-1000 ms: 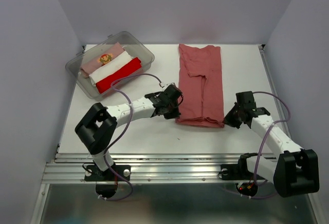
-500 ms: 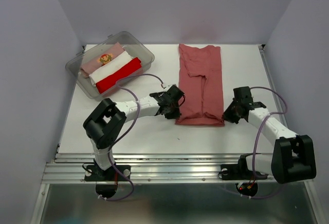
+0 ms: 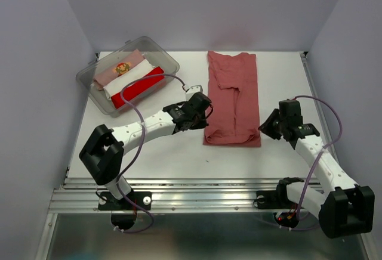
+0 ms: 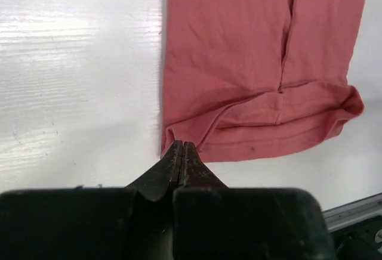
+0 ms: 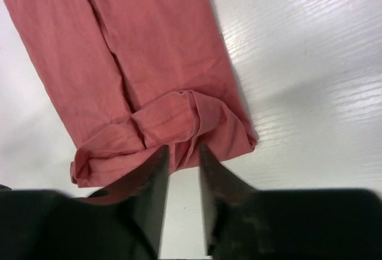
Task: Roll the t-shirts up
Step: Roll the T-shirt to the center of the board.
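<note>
Brick-red t-shirt is lying with only its near hem rolled, three rolled bundles are sitting in the tub, left gripper pinching shut, right gripper slightly open.

The right gripper, closed before, now has its jaws apart at the right edge of the brick-red t-shirt, at its rolled near hem. The left arm swings its elbow out to the left.
</note>
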`<action>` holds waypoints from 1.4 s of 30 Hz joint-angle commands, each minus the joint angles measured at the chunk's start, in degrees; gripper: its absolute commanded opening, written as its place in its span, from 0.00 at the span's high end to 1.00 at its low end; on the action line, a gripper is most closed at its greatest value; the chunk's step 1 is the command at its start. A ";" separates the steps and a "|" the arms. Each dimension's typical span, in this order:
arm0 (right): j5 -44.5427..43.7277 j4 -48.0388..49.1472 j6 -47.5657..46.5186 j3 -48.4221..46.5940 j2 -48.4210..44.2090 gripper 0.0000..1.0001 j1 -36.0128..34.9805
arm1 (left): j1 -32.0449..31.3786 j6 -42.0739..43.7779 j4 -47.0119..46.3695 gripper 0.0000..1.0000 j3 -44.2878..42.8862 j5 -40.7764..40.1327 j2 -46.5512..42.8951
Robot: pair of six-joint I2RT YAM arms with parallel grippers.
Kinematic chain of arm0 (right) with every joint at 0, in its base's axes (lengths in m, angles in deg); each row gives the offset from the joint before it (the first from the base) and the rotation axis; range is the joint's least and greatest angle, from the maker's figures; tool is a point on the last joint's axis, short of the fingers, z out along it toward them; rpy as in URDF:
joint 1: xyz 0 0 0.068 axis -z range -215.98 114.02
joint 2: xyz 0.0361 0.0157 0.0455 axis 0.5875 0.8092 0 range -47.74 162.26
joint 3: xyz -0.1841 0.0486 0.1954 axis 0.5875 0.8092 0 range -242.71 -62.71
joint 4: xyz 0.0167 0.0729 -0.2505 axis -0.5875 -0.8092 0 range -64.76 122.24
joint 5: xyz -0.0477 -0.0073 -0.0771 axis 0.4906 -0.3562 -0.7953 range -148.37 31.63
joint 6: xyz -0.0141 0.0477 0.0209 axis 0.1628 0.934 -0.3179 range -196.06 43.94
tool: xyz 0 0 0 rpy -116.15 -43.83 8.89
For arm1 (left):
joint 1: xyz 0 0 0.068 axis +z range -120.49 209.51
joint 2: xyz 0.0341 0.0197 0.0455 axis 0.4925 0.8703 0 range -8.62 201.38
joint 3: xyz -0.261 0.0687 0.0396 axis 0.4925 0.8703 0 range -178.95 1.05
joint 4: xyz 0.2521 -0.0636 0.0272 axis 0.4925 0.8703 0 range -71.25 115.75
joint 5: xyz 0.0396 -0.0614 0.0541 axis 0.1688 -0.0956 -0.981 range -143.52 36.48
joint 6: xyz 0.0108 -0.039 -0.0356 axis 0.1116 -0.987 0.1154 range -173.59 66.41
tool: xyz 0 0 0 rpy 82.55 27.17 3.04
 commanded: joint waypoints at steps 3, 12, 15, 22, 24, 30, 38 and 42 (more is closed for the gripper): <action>7.45 -0.93 0.33 6.01 -2.88 0.90 -2.54 | -5.21 1.69 1.34 1.00 0.57 0.23 -1.10; 10.45 2.15 -1.06 5.85 2.99 0.98 -9.48 | -8.21 3.26 -2.35 1.00 3.31 4.98 2.41; 10.00 3.90 -0.90 5.14 6.16 0.97 -10.72 | -8.12 4.93 -0.87 1.00 1.64 3.15 4.25; 10.27 7.42 -0.02 3.56 10.82 0.98 -10.73 | -5.13 9.68 1.08 1.00 -1.62 -1.09 6.63; 9.92 7.87 0.07 2.94 11.70 0.97 -11.26 | -3.91 10.82 0.29 1.00 -2.14 -0.21 7.59; 8.77 7.87 0.51 1.19 12.94 0.98 -11.26 | -2.06 12.58 -0.42 1.00 -4.08 0.85 10.15; 7.46 7.95 1.83 -0.57 13.20 0.98 -11.26 | 0.50 12.85 -0.95 1.00 -5.66 0.41 10.50; 5.26 10.41 2.53 -1.80 15.48 0.98 -11.26 | 0.94 12.23 -0.07 1.00 -5.84 -2.31 8.30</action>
